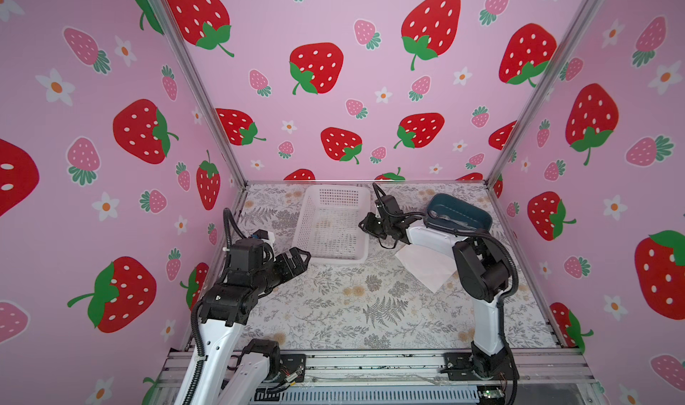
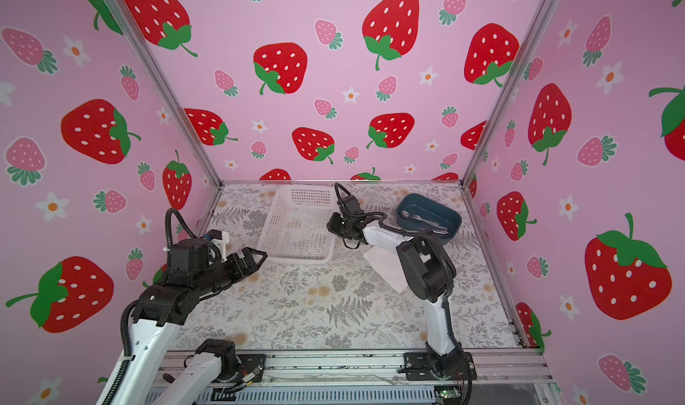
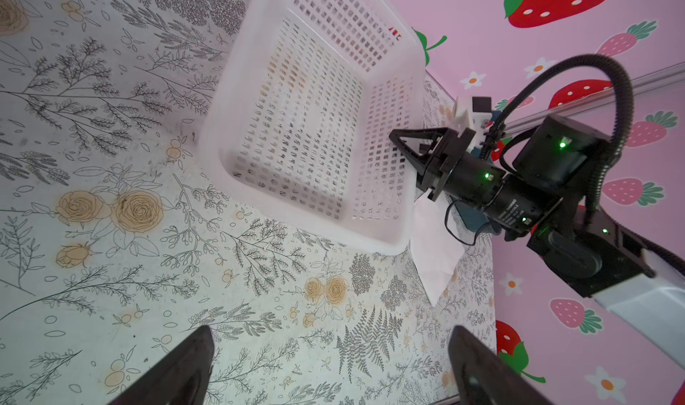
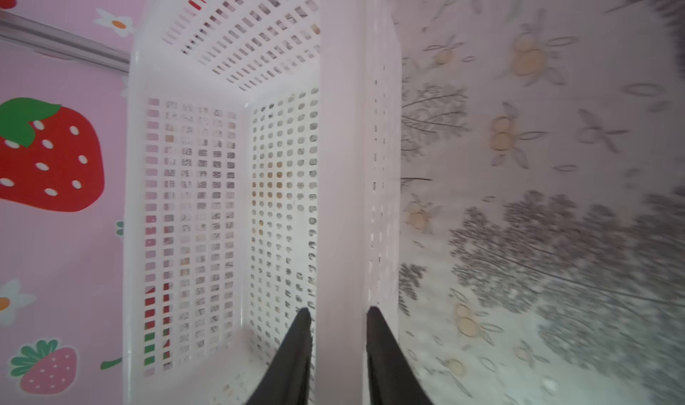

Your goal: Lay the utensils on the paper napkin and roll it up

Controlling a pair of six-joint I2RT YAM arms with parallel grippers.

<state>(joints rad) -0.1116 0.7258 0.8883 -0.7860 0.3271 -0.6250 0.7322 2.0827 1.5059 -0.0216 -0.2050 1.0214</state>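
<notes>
The left gripper [image 1: 302, 260], at lower left in a top view, gapes wide and empty. The right gripper [image 4: 337, 310] straddles the basket [image 4: 341, 162] wall; I cannot tell if it pinches. The napkin [image 1: 426, 271] lies flat right of centre. The utensils [image 2: 426, 219] sit in the blue tray [image 2: 441, 204], upper right.

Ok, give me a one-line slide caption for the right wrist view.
Right wrist view: jaws straddle one side wall of the white perforated basket, floral tabletop beside it.
</notes>
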